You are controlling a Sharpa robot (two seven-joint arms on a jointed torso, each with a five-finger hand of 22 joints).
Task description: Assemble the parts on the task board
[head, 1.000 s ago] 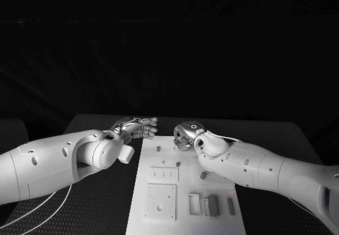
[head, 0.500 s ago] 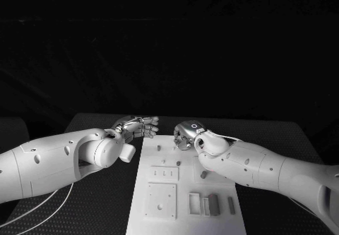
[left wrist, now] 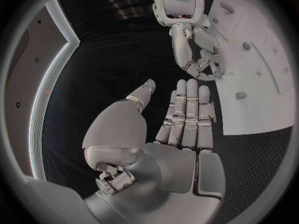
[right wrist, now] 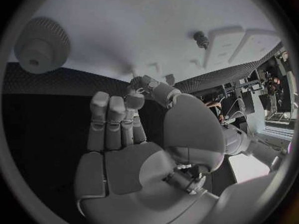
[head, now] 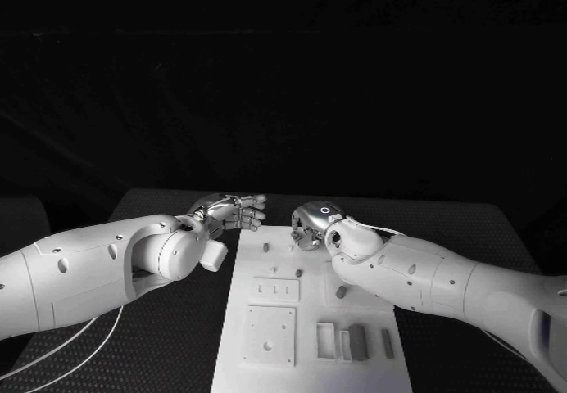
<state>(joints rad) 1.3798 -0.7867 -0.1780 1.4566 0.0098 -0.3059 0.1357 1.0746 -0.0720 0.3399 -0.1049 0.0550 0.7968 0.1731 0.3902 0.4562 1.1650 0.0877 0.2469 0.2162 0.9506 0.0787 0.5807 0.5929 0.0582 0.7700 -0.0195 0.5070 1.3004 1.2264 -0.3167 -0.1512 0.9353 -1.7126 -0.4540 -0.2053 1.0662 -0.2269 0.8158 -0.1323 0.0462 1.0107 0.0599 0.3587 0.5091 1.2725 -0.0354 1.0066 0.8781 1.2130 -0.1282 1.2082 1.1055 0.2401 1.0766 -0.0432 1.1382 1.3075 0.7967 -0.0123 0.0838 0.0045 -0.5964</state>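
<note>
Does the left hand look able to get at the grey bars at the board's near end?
Probably not readily: the left hand hovers off the board's far left corner, empty, while the bars lie near-right, closer to the right arm.

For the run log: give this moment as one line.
left hand: open, beside white task board | right hand: fingertips pinched over board's far end, contents unclear | small grey parts: on board

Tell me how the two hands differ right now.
The left hand hangs beside the board, over the black table; the right hand sits over the board's far end. The left hand's fingers lie straight and together, holding nothing; the right hand's curl in at the tips. Both are silver.
</note>
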